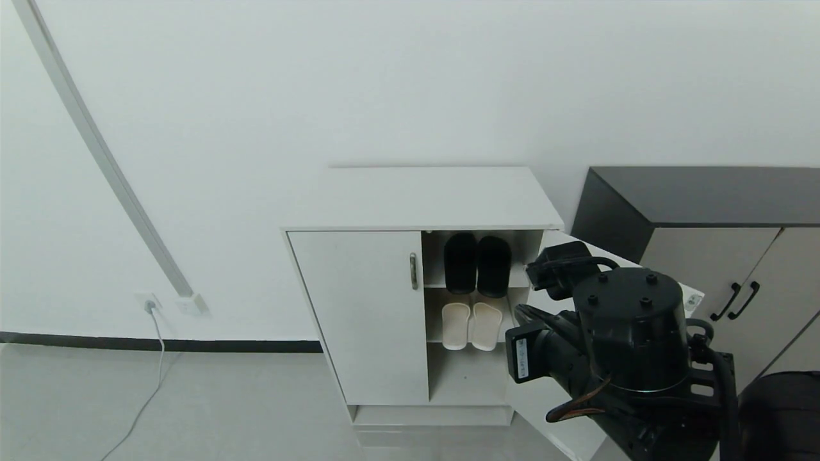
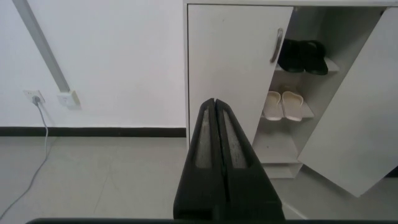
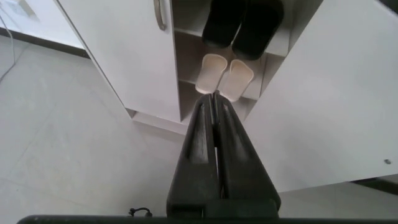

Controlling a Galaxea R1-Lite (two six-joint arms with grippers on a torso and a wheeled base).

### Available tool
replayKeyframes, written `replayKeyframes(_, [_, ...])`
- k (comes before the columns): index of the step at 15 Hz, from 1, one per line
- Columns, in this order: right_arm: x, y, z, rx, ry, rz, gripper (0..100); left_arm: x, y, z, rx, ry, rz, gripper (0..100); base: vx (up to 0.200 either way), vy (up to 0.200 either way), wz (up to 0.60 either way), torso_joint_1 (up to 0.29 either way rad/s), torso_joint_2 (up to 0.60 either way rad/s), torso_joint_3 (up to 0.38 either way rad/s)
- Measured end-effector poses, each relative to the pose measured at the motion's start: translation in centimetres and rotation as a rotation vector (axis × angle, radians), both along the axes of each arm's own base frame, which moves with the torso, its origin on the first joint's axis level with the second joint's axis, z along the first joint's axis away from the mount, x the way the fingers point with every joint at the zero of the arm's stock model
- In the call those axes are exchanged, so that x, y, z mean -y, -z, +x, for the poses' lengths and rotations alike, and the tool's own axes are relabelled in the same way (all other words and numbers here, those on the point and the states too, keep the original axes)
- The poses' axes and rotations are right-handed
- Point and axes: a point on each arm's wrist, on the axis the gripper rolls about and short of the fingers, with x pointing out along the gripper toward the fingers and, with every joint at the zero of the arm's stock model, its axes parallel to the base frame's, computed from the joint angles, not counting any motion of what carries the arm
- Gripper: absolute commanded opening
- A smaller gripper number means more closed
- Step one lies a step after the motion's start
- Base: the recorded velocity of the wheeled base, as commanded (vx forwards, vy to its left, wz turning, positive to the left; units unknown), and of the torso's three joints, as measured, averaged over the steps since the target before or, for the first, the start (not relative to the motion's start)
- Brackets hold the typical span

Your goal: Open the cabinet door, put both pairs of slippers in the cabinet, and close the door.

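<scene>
The black slippers [image 1: 477, 262] and white slippers [image 1: 472, 325] sat shelved in the cabinet [image 1: 435, 198]. The left pincer [image 2: 215, 102] and right pincer [image 3: 216, 96] were closed, empty. I'd push the open door [image 3: 323, 106] near its free edge.

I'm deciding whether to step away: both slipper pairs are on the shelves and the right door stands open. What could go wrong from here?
The white slippers seem to lie far forward in the cabinet, so the open door may catch them as it closes. The shut right pincer sits on that door's inner side, aimed into the cabinet. Swinging the door could trap the arm unless it gets round to the outer face first.
</scene>
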Motion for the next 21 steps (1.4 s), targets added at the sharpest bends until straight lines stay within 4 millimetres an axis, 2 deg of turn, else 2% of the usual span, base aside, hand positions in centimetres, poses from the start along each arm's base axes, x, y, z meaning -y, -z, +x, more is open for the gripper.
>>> replayKeyframes(6, [0.15,0.13,-0.01,-0.002,0.003,-0.003,0,0.0,0.0,0.0,0.0,-0.001,0.006,0,0.0,0.0,0.0,0.228,-0.5,-0.276])
replayKeyframes(11, [0.12,0.17,-0.02,-0.001,0.0,-0.012,0,0.0,0.0,0.0,0.0,-0.001,0.006,0,0.0,0.0,0.0,0.018,-0.04,-0.02])
replayKeyframes(18, [0.17,0.16,-0.02,-0.001,0.0,-0.013,0,0.0,0.02,0.0,-0.001,0.0,0.007,0,0.0,0.0,-0.6,0.002,0.0,0.0])
replayKeyframes(21, [0.36,0.06,0.28,0.002,0.011,-0.009,0,-0.01,0.03,0.01,-0.001,-0.002,0.004,0,0.0,0.0,0.0,0.0,0.0,0.0])
